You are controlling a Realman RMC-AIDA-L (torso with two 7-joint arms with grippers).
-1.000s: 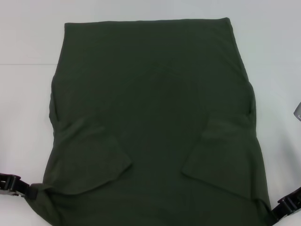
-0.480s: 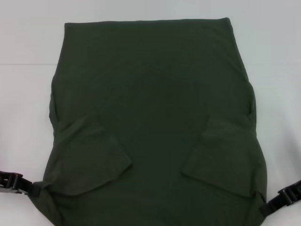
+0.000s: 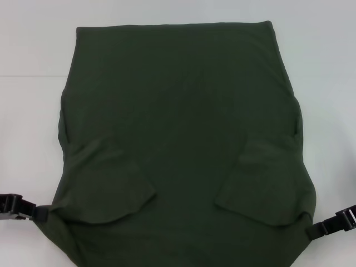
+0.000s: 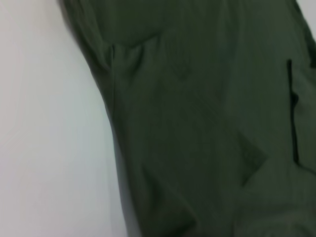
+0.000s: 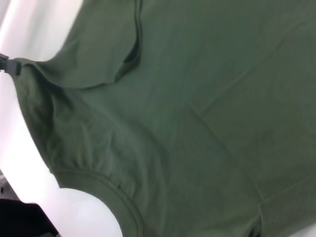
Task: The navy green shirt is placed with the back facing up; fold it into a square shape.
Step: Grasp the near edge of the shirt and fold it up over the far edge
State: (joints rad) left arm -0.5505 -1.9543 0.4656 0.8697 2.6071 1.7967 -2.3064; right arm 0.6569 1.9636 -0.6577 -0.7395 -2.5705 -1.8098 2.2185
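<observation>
Starting on the left: the left gripper [image 3: 34, 213] is sitting low at the near left edge of the table [image 3: 33, 83], right up against the shoulder corner of the shirt [image 3: 178, 122]. It looks like it's pinching that corner, since the cloth is bunching into a little point right at the tips, and the claw is clamped, not just touching.

Moving to the middle, the shirt is lying flat on the white table, plain side up, with the hem at the far end and the collar end nearest the robot. Both sleeves are already tucked in over the body: the left sleeve [image 3: 105, 189] and the right sleeve [image 3: 261, 189] are lying as flaps on top, leaving the sides fairly straight. So I'm guessing the sleeve folds are done and we're at the lengthwise fold now.

Over on the right, the right gripper [image 3: 325, 228] is mirroring the other one at the near right shoulder corner, again touching the fabric where it's pulling to a point. Same deal: it's shut on it.

Next move, as I read it, is both arms lifting those near corners together and carrying them toward the far hem. That needs even height and pace on both sides, or the sleeve flaps are going to slide out and the fold ends up crooked.
</observation>
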